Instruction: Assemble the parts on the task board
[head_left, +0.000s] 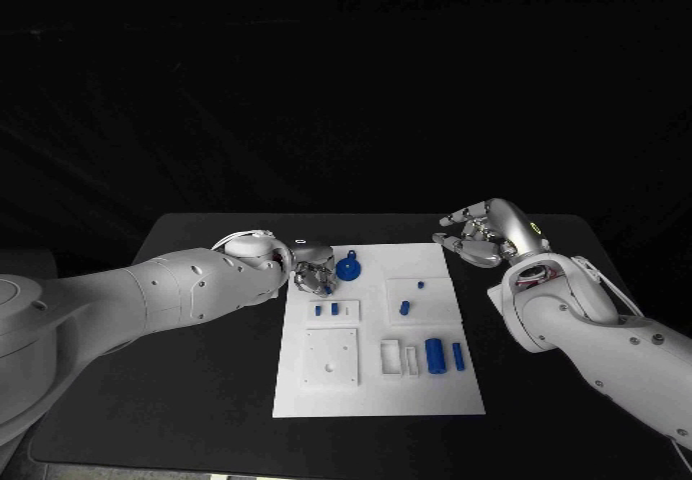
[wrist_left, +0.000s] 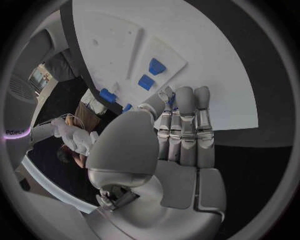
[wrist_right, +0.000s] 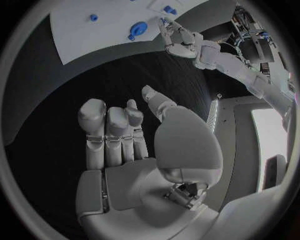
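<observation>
Task board (head_left: 378, 400) parts lie nearest the left robot hand (head_left: 310, 268), fingers drawn together over the board's far left corner; whether they hold anything cannot be told. A round blue part (head_left: 348, 267) sits just beside its fingertips. The right robot hand (head_left: 483, 238), loosely spread and empty, hovers off-board above the surface (head_left: 216, 420).

— What crowds the task board (head_left: 372, 395)?
— The left hand (head_left: 309, 268) hangs over its far left corner, beside the round blue part (head_left: 348, 267).
— And the board's right side?
— White holders and blue parts; the right hand (head_left: 483, 240) hovers off its far right corner.
</observation>
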